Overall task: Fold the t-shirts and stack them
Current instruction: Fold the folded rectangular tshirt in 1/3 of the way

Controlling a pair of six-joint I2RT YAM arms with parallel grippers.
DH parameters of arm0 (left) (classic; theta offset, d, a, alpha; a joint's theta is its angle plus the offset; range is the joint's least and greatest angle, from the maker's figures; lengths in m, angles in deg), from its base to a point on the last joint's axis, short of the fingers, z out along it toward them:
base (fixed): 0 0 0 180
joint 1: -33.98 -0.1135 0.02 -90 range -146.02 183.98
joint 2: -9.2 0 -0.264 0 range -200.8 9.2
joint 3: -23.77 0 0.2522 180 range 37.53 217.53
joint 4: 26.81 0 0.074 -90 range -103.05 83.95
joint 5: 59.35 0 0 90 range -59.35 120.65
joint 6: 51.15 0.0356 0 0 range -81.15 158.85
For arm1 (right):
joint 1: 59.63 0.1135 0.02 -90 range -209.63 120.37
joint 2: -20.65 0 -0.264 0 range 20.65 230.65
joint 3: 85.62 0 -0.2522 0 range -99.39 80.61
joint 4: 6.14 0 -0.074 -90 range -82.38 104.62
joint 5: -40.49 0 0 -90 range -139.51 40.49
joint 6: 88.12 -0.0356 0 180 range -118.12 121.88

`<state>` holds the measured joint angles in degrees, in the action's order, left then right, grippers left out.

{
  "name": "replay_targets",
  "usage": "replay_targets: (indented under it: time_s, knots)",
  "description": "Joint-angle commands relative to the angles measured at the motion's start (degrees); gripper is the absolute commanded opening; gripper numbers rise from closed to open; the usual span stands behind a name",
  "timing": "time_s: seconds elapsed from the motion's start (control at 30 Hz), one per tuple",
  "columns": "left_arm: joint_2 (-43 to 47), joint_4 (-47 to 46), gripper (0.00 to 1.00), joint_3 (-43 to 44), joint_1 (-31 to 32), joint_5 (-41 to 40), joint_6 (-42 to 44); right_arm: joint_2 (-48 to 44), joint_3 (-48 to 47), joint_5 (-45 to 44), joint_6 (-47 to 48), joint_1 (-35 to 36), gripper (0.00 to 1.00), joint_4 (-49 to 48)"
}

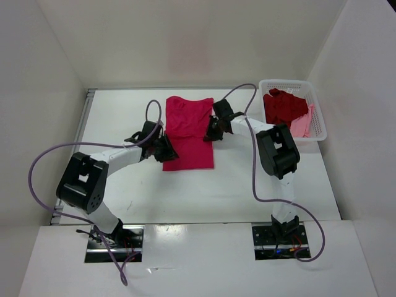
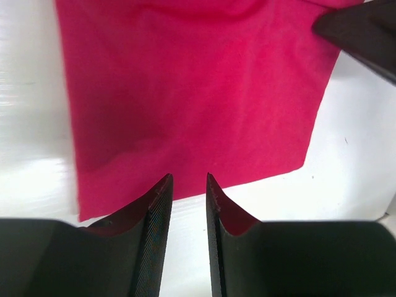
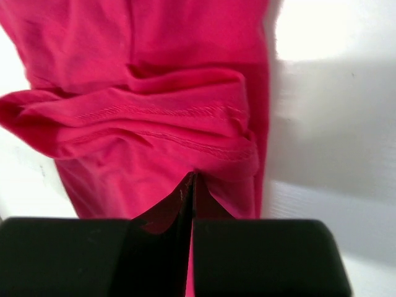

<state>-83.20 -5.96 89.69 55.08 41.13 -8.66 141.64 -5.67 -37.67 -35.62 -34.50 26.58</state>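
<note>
A crimson-magenta t-shirt (image 1: pixel 189 133) lies flat on the white table as a long narrow strip, sides folded in. My left gripper (image 1: pixel 168 150) sits low at its lower left edge. In the left wrist view the left gripper (image 2: pixel 189 176) is open, its tips over the hem of the shirt (image 2: pixel 185 93), with the shirt's edge showing between them. My right gripper (image 1: pixel 211 131) is at the shirt's right edge. In the right wrist view the right gripper (image 3: pixel 193 175) is shut on a bunched fold of the shirt (image 3: pixel 154 74). A darker red t-shirt (image 1: pixel 283 106) and a light pink t-shirt (image 1: pixel 304 125) lie in the basket.
The white perforated basket (image 1: pixel 284 82) stands at the back right corner, against the right wall. White walls close the table on three sides. The right arm's elbow (image 1: pixel 277 150) hangs over the table's right half, and purple cables loop above both arms.
</note>
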Motion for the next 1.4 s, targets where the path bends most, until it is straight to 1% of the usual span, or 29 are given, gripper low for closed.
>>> replay_targets:
  time_s: [0.0, 0.03, 0.13, 0.2, 0.3, 0.4, 0.53, 0.63, 0.7, 0.73, 0.83, 0.87, 0.93, 0.97, 1.13, 1.23, 1.37]
  knots:
    - [-2.8, -2.3, 0.35, 2.3, 0.9, 3.2, -1.1, -1.8, 1.3, -0.1, -0.6, -0.3, 0.02, -5.1]
    - [-3.9, -3.9, 0.35, 2.3, 1.5, 3.8, -1.7, -1.1, 1.3, -0.1, -0.6, -0.3, 0.02, -5.1]
    - [-6.1, -4.5, 0.35, 2.3, 2.0, 3.8, -1.7, -0.4, 0.0, -0.1, -0.6, -1.0, 0.02, -5.7]
    - [-6.8, -4.5, 0.35, 0.8, 2.0, 3.8, -1.2, 1.3, -2.0, -0.1, -0.6, -1.5, 0.02, -6.2]
    - [-6.8, -3.8, 0.35, -1.2, 2.0, 0.9, 0.6, 3.3, -4.7, -1.2, 0.0, -2.1, 0.02, -6.2]
    - [-6.8, -2.4, 0.35, -2.9, 2.0, -1.0, 2.0, 4.8, -6.5, -2.0, 0.0, -3.2, 0.02, -8.2]
    - [-4.6, -1.8, 0.35, -5.1, 2.0, -1.5, 2.6, 7.5, -11.2, -2.5, 0.0, -5.1, 0.02, -8.2]
    - [-3.4, -0.8, 0.35, -4.5, 2.0, -2.0, 3.1, 9.1, -16.9, -2.5, 0.0, -5.6, 0.02, -6.8]
    - [-2.6, 0.5, 0.35, -3.4, 2.0, -2.0, 3.1, 9.1, -18.8, -2.5, 0.5, -5.6, 0.02, -3.8]
    - [-1.2, 1.3, 0.35, -2.8, 2.0, -2.0, 3.1, 7.3, -18.8, -2.0, 0.5, -5.6, 0.02, -3.8]
    - [0.5, 1.9, 0.35, 0.7, 2.0, -2.7, 3.1, 2.3, -13.8, -1.4, 0.5, -5.1, 0.02, -3.7]
    - [0.6, 1.9, 0.35, 1.7, 2.0, -2.7, 3.1, -1.4, -8.8, -0.7, 0.0, -5.1, 0.02, -4.6]
    - [-0.7, 1.9, 0.35, 3.9, 2.0, -1.6, 3.1, -4.3, -2.2, 1.0, -1.8, -4.4, 0.02, -6.2]
    - [-1.3, 1.3, 0.35, 3.9, 2.0, -1.0, 2.6, -5.8, -0.6, 2.2, -1.8, -3.5, 0.02, -6.8]
    - [-4.8, -2.2, 0.35, 3.9, 2.0, 1.7, -0.4, -7.1, 7.3, 4.6, -2.9, -1.3, 0.02, -9.1]
    - [-5.5, -3.7, 0.35, 3.2, 2.0, 3.1, -0.9, -5.8, 7.9, 5.7, -2.9, -1.3, 0.02, -9.9]
    - [-6.8, -5.0, 0.35, 1.9, 2.0, 3.1, -0.9, -2.3, 5.9, 7.3, -2.9, -1.3, 0.02, -9.9]
